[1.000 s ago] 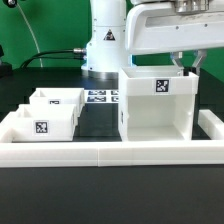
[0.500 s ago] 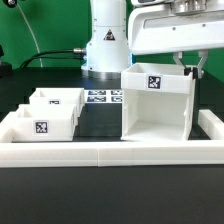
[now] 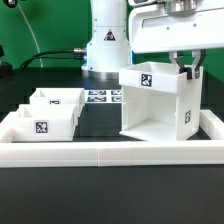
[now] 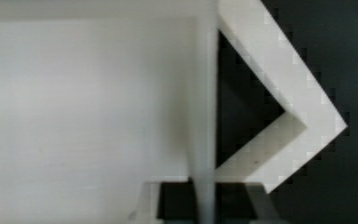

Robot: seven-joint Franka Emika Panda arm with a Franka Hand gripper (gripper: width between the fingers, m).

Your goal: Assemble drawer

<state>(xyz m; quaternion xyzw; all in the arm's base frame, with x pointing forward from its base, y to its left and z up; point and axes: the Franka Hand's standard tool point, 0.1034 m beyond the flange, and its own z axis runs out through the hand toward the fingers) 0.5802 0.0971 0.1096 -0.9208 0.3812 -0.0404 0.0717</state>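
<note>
- just behind the border wall, the housing stood tilted; the trays sat apart beside it.
- farther behind that wall, the gripper was clamped on the housing's top edge; slow, firm turning was advisable.

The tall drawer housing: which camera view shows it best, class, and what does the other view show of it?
The exterior view: the whole housing appears, open-fronted, with tags on top and side, the gripper at its upper edge. The wrist view shows only a close-up of its white walls.
</note>
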